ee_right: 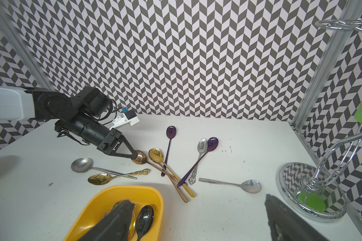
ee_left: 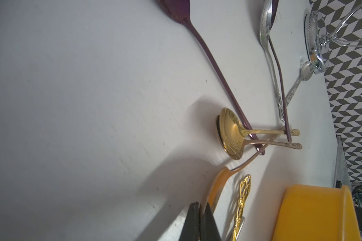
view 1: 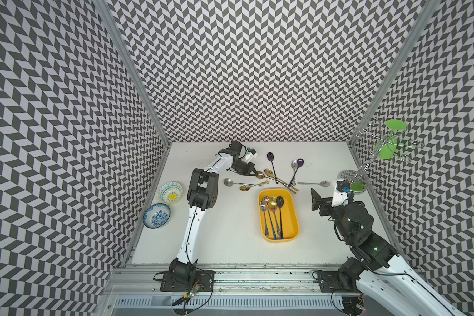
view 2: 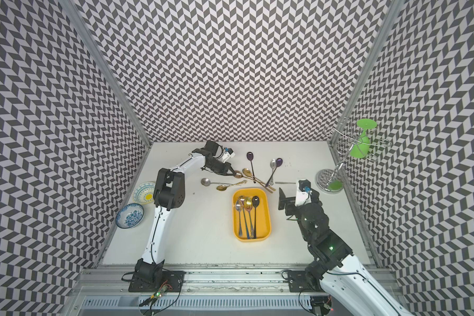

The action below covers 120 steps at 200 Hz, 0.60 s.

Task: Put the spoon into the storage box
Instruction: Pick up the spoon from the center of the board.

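**Left gripper clamped on a rose-gold spoon; spoon still outside the box**

- Landmark: the yellow storage box, mid-table on the white table. Four spoons lie in it side by side, silver, rose-gold, gold and dark, with their bowls at the box's far end.
- The left gripper is just beyond the box's far left corner and low over the table. Its jaws are pinched tight on the bowl edge of the rose-gold spoon.
- That spoon's handle slants toward the box's far right corner and ends just outside the rim. It runs alongside a gold spoon and crosses the handle tip of a purple spoon. I cannot tell whether the bowl is clear of the table.
- The right gripper hangs off the box's right side, above the table. Its jaws are spread wide with nothing between them.
- More loose spoons lie beyond the box's far end:
  - a plain steel spoon and an ornate gold spoon off the left corner;
  - a second purple spoon overlapping an ornate silver spoon;
  - a lone silver spoon off the right corner.
- A chrome cup rack stands well to the box's right, with a green glass hung upside down on it.
- Two patterned bowls sit well to the box's left, past the left arm: a yellow bowl and a blue bowl.
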Motion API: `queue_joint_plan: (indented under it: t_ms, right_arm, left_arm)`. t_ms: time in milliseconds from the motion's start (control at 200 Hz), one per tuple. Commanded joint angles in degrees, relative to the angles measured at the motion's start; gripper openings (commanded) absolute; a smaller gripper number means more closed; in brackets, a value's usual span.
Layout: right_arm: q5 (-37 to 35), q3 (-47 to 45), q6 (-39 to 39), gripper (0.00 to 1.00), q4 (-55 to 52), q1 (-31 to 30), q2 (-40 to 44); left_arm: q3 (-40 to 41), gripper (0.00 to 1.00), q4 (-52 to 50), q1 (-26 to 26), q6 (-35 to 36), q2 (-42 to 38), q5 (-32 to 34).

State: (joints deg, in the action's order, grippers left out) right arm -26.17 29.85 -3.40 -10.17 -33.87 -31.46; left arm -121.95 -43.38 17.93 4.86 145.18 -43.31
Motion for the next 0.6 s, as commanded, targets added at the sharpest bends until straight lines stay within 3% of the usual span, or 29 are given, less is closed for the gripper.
queue_joint_plan:
  t_ms: [0, 446, 596]
  right_arm:
    - [0.24, -0.12, 0.2, 1.0, 2.96, 0.36, 0.68]
    - [0.44, -0.13, 0.21, 1.0, 2.92, 0.25, 0.57]
    - [-1.48, -0.2, 0.23, 1.0, 2.87, 0.29, 0.8]
  left_arm:
    - [-1.48, 0.0, -0.46, -1.19, 0.61, -1.86, 0.8]
    - [-0.54, 0.0, -0.92, -3.82, 2.96, -10.69, -0.19]
    - [0.64, 0.0, -1.88, -3.95, 5.47, -14.12, 3.05]
